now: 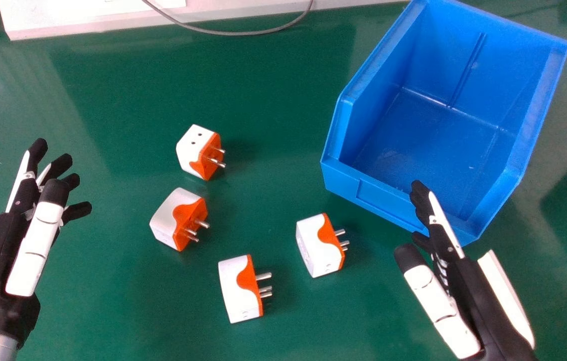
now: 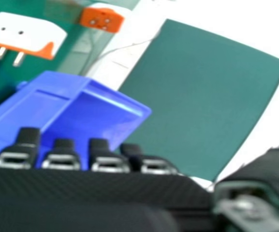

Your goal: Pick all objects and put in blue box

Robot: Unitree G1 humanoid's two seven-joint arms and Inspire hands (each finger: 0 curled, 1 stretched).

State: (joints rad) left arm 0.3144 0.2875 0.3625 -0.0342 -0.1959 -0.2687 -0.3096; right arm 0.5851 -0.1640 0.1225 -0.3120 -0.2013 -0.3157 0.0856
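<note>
The right hand (image 1: 451,271) is open in front of the blue box (image 1: 371,193), its fingertips over the box's near wall and its palm facing left. In the right hand view the right hand (image 2: 108,159) shows its fingertips, with the blue box (image 2: 57,92) beyond them. At the left of the head view is the left hand (image 1: 30,215), open and holding nothing. Between the hands lie white and orange plug adapters: one at the back (image 1: 193,148), one below it (image 1: 175,220), one nearest the front (image 1: 238,291) and one nearest the right hand (image 1: 316,245). The box is empty inside.
A grey cable (image 1: 248,33) curves along the back, by a white strip (image 1: 78,17) at the table's far side. Green table surface (image 1: 113,311) surrounds the adapters. The box's raised side walls flank its low front edge.
</note>
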